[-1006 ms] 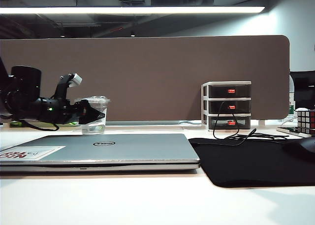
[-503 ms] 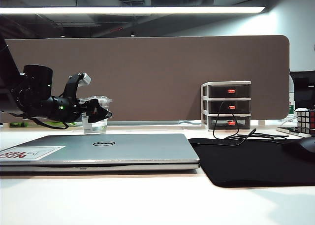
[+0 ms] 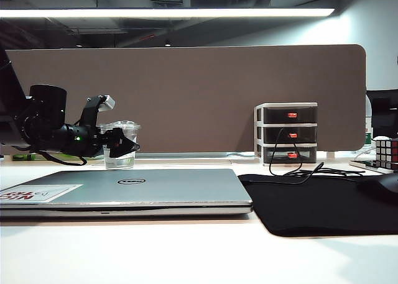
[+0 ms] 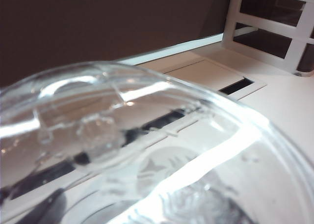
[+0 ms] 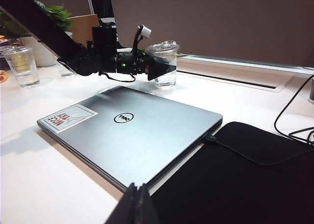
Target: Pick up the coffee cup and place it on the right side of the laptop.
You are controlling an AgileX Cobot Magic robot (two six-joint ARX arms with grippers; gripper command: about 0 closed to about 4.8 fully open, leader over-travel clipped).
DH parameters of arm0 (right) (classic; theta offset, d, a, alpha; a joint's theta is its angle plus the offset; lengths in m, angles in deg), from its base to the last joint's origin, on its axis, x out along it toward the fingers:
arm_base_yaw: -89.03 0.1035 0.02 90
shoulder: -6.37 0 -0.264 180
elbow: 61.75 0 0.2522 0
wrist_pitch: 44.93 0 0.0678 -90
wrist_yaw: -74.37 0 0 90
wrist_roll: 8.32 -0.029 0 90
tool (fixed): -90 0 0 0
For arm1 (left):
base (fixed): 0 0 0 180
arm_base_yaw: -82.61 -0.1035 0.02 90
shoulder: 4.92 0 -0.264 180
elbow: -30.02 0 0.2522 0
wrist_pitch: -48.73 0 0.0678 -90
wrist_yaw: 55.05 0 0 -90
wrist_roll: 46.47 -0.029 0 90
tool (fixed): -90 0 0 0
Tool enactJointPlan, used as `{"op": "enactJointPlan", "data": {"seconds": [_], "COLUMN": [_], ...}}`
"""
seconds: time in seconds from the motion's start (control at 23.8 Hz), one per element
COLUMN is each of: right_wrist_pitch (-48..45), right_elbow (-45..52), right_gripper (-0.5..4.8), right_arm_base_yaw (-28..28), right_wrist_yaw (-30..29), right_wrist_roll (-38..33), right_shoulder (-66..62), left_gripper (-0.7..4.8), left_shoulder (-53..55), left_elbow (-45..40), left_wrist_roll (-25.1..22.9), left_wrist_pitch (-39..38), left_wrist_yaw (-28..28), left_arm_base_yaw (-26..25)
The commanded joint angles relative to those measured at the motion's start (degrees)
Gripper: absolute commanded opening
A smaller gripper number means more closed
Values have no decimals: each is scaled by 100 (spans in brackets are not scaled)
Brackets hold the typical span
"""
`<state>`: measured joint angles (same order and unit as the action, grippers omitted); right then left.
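White desk [image 3: 186, 253] stretches under me; my left fingers [image 3: 124, 144] straddle the coffee cup [image 3: 119, 146], standing behind the laptop's [image 3: 137, 187] far left edge, though whether they grip it I cannot tell. My right fingers [image 5: 135, 204] sit pressed together, well above the desk near the black mat [image 5: 235, 180] by the laptop's right side.

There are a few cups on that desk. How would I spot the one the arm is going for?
Find the closed silver laptop lying flat on the white desk. Just behind its far edge stands a clear lidded cup, with the left gripper around it. The two other clear cups stand farther off by the plant, with no arm near them.
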<state>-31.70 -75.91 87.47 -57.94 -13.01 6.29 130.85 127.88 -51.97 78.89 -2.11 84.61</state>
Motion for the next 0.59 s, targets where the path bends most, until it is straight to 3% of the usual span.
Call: {"op": "enactJointPlan", "data": {"seconds": [0.04, 0.29, 0.59], "right_wrist_pitch": [-57, -57, -57], "right_elbow": [37, 37, 37], "right_gripper": [-1, -1, -1], "right_arm_base_yaw": [4, 4, 4], "right_wrist_yaw": [-26, -26, -26], "right_wrist_roll": [22, 22, 22], "right_shoulder": [9, 9, 9], "left_gripper": [377, 284, 280], "left_shoulder": [-22, -22, -26], "left_elbow": [22, 22, 22], "left_wrist_roll": [-7, -7, 9], "left_wrist_pitch": [210, 280, 575], "left_wrist_yaw": [-70, -289, -815], "left_arm_base_yaw": [4, 7, 107]}}
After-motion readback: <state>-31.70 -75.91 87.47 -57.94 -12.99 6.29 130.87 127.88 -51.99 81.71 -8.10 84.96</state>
